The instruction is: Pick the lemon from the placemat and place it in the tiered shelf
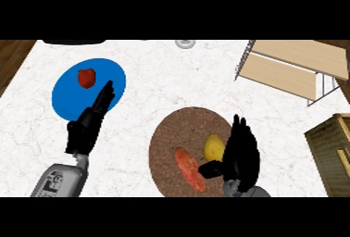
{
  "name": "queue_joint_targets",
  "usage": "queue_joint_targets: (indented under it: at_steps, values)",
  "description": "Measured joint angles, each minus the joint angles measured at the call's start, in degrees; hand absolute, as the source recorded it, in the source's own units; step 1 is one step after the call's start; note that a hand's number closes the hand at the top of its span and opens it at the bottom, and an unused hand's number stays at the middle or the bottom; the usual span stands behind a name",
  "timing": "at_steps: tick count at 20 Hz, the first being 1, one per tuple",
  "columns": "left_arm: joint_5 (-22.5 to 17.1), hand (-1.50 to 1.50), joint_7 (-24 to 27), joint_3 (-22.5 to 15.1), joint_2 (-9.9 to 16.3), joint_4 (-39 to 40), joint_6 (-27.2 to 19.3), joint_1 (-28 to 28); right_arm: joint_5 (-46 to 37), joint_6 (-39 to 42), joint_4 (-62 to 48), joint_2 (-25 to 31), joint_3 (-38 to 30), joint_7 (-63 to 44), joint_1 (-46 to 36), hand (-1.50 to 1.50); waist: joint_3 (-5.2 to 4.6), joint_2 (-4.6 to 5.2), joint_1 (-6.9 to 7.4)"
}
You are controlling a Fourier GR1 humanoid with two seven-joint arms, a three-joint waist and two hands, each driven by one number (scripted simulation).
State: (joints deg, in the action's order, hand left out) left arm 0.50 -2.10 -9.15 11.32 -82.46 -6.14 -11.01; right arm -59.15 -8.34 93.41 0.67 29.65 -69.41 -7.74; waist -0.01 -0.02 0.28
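Observation:
A yellow lemon (pixel 214 145) lies on the round brown placemat (pixel 184 125) at the lower middle of the head view. My right hand (pixel 240 152) stands just right of the lemon, fingers straight and pointing away, thumb reaching under the lemon's near side; it is open and touches or nearly touches the fruit. The tiered shelf (pixel 290 69) of pale wood with a metal frame stands at the upper right. My left hand (pixel 89 125) rests open at the left, fingers extended over the edge of a blue plate.
A long orange-red vegetable (pixel 189 169) lies on the placemat left of the lemon. The blue plate (pixel 75 95) holds a red fruit (pixel 86 77). A wooden crate (pixel 331 152) stands at the right edge. A small round white object (pixel 185 43) sits at the counter's far edge.

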Motion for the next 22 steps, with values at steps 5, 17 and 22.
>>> queue_joint_targets:
  at_steps: [5,17,22]
  values:
    - [-0.1,0.0,0.0,0.6,0.4,-1.2,0.9,0.8,1.4,-1.6,-3.1,0.0,-1.1,0.8,-1.7,-1.5,0.0,0.03,0.11]
    - [0.7,0.0,1.8,1.7,-0.3,1.1,2.2,0.6,4.4,-5.6,-9.1,0.1,1.4,2.5,-1.5,1.5,-0.16,-0.25,-0.02]
    - [1.6,0.0,1.0,1.9,-1.1,0.1,1.7,1.0,2.9,-4.6,-10.2,0.2,1.8,2.7,-3.2,1.5,-0.23,-0.37,-0.15]
